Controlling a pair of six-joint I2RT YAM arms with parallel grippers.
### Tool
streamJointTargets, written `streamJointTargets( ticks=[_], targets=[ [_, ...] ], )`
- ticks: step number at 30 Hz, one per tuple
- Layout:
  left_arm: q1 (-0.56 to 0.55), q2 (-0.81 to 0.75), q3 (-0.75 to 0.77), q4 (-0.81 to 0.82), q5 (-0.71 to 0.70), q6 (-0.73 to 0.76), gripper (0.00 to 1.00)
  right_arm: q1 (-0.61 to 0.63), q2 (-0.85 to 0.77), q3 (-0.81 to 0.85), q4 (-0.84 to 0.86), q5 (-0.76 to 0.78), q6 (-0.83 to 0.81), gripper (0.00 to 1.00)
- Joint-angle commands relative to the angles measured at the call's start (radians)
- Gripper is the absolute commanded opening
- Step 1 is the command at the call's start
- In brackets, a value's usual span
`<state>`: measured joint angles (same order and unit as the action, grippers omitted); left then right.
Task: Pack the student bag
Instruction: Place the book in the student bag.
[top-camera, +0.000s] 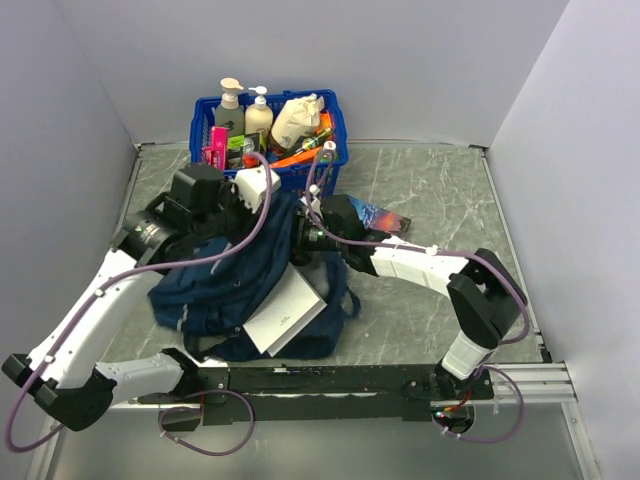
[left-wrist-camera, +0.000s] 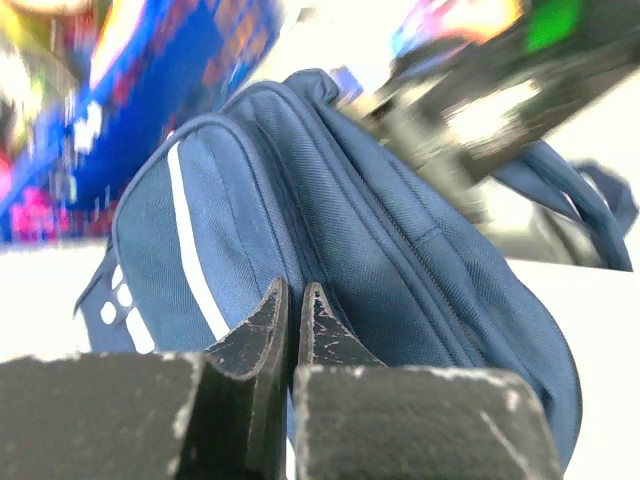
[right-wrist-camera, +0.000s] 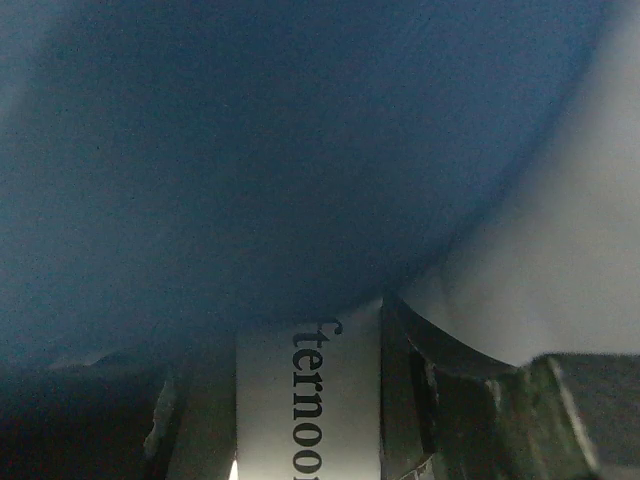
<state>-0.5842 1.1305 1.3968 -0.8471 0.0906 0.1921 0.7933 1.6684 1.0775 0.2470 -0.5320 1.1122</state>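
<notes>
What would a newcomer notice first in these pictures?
A big navy backpack lies slumped mid-table, both arms bent over it, a white book on it. The right gripper pinches a white lettered thing. Behind, at the far edge, stands a blue basket crammed with bottles.

You're looking at a student bag (top-camera: 235, 285) in navy blue, with one pale stripe and small white patches on its front. The basket (top-camera: 340, 128) is bright blue mesh. The table (top-camera: 430, 190) is grey, veined like marble. The notebook (top-camera: 285, 312) is white with small dark print. The book (right-wrist-camera: 308, 400) is white with black lettering.
</notes>
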Motion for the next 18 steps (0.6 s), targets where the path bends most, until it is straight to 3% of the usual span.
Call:
streamJointTargets(
  ticks=[1,5,11,13,18],
  targets=[
    [-0.098,-0.024,0.231,0.217,0.308,0.069,0.01,-0.038,-0.081,-0.050,0.083,-0.022,0.052,0.00],
    [-0.112,-0.054,0.214,0.158,0.431,0.119,0.01,-0.080,-0.162,-0.093,0.035,0.041,0.060,0.00],
    [-0.115,-0.138,0.062,0.180,0.376,0.121,0.01,-0.138,-0.335,-0.209,0.002,0.223,0.090,0.00],
    [-0.114,-0.155,0.018,0.192,0.331,0.109,0.01,-0.140,-0.407,-0.244,-0.052,0.358,0.107,0.00],
    [-0.114,-0.189,-0.038,0.220,0.359,0.102,0.01,-0.143,-0.435,-0.245,-0.158,0.528,0.130,0.00]
  ],
)
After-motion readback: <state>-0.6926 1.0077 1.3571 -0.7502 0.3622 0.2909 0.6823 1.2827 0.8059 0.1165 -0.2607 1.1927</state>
